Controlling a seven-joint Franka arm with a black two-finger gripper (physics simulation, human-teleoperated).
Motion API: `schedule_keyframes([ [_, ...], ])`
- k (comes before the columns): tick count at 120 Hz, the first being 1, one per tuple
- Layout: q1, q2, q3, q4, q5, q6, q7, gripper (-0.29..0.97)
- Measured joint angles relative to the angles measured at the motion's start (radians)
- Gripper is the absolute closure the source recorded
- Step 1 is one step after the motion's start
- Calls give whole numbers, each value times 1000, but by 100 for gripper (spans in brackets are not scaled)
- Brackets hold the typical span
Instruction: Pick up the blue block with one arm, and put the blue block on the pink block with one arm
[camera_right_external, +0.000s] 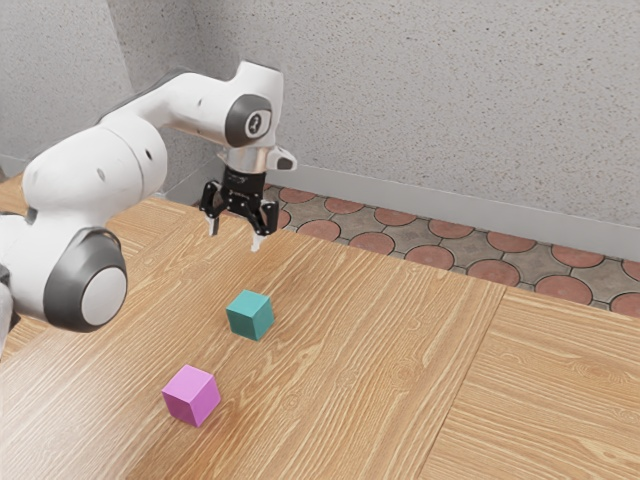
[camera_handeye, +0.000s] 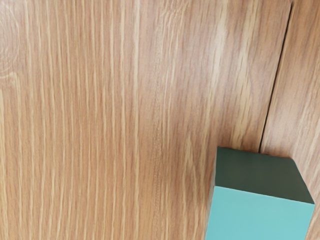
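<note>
A teal-blue block (camera_right_external: 249, 314) rests on the wooden table (camera_right_external: 380, 340), near its middle. A pink block (camera_right_external: 191, 394) sits closer to the front edge, toward the exterior view's left of the teal one. My gripper (camera_right_external: 236, 232) hangs in the air above the table, behind the teal block and well above it, its two fingers apart with nothing between them. In the wrist view the teal-blue block (camera_handeye: 260, 205) lies off to one side of my hand, not under it.
A seam (camera_right_external: 470, 360) splits the tabletop into two boards toward the exterior view's right. Beyond the table's far edge lies a tiled floor (camera_right_external: 450, 245) and a grey wall (camera_right_external: 420, 90).
</note>
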Motion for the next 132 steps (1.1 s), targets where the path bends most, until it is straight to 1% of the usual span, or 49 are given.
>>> schedule_keyframes([
  [19, 2, 48, 0, 3, -37, 47, 31, 0],
  [37, 2, 89, -8, 9, -57, 74, 56, 0],
  [50, 1, 96, -10, 12, -74, 84, 71, 0],
  [58, 1, 86, -10, -4, -84, 95, 79, 0],
  [75, 0, 29, -18, -138, -106, 150, 93, 0],
  [92, -3, 0, -24, -219, -114, 200, 104, 0],
  [132, -9, -34, -38, -292, -116, 271, 122, 0],
])
